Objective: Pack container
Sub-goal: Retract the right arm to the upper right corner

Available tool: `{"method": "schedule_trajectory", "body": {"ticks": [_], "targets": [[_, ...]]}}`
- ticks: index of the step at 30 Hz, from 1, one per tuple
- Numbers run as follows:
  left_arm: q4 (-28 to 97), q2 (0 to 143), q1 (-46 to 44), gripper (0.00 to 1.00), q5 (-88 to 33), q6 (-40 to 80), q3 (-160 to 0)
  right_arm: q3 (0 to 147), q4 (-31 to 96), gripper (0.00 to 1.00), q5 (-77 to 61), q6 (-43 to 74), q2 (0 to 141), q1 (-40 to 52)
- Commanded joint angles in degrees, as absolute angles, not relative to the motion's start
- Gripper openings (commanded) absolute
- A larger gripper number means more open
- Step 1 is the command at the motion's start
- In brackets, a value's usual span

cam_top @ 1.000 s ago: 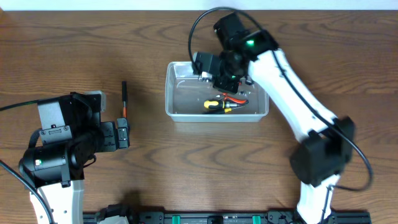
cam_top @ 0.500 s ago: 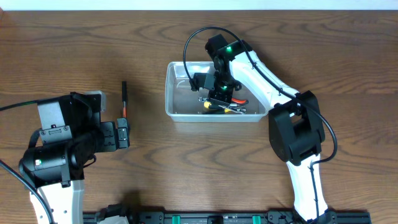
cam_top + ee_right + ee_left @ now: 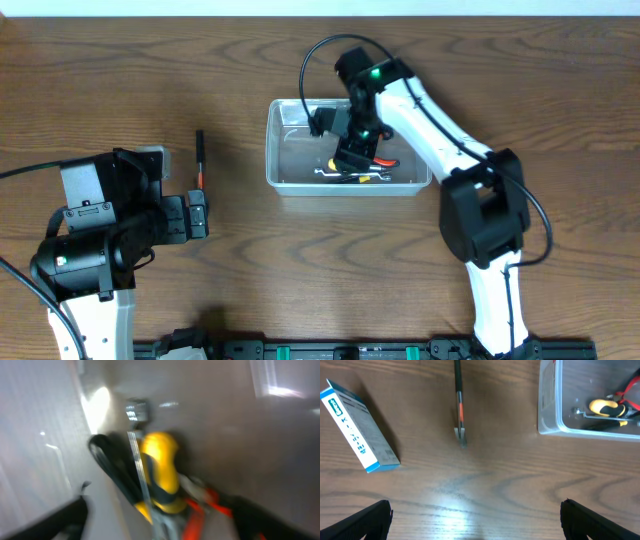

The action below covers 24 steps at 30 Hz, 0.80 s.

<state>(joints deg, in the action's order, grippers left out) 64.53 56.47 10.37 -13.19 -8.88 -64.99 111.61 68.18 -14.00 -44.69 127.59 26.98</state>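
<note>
Container (image 3: pixel 288 160), the clear tub, sits on the wooden table (image 3: pixel 100 60), and I place everything else against it. My right gripper (image 3: pixel 349 157) hangs inside the container, low over its floor, with the jaws spread wide and nothing clamped between them. In the right wrist view its two fingers show at the lower corners and the tools lie loose beyond them. Those are a yellow-handled tool (image 3: pixel 160 475), red-handled pliers (image 3: pixel 202 510), a slim metal wrench (image 3: pixel 135 415) laid across them, and something black (image 3: pixel 112 467) that I cannot name through the blur. All are bunched toward the container wall nearest the arm bases. I judge the step in hand to be the drop-off of one item into the container, done or all but done. My left gripper (image 3: pixel 197 217) sits well to the left of the container, its jaws also wide and empty. Outside the container lie a slim black tool with an orange band (image 3: pixel 459 405), on the table to its left, and a blue-and-white box (image 3: pixel 357 425) farther left again. Next, I reckon, the right arm has to rise straight up past the rim without snagging the pile. Then one arm must go for the slim tool, which lies flat and thin, so the fingers need to come down square across its shaft.
</note>
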Motion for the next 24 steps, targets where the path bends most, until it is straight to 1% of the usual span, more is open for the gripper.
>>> {"method": "schedule_trajectory", "body": {"ticks": [1,5,8,10,12,17,20,24], "targets": [[66.96,57.08,10.2,0.98,-13.5,-9.19,-69.1,118.37,67.55,0.99,-7.86,-38.59,116.31,24.03],[73.43,61.89,10.2,0.98,-13.47,-9.17,-78.59,123.74,67.68,0.99,-4.91,-29.8,107.77,18.41],[77.25,66.92,10.2,0.98,-13.47,-9.19,-85.86,124.73,68.62,0.99,-4.93,-23.57,101.69,11.9],[77.58,69.45,10.2,0.98,-13.45,-9.23,-87.64,124.73,69.89,0.99,-4.93,-19.4,98.65,7.38],[76.09,72.23,10.2,0.98,-11.53,-9.23,-87.26,124.73,72.1,0.99,-4.95,-14.22,95.94,1.32],[73.19,78.72,10.04,0.98,-10.46,-9.23,-84.62,124.7,75.07,0.99,-5.41,-10.04,94.21,-7.44],[70.5,82.13,9.08,0.98,-10.44,-9.26,-82.26,124.66,75.26,0.99,-8.12,-10.07,94.3,-9.65],[64.49,85.62,6.39,0.98,-9.3,-9.21,-77.56,124.64,75.31,0.99,-9.08,-10.09,94.45,-9.45]]}}
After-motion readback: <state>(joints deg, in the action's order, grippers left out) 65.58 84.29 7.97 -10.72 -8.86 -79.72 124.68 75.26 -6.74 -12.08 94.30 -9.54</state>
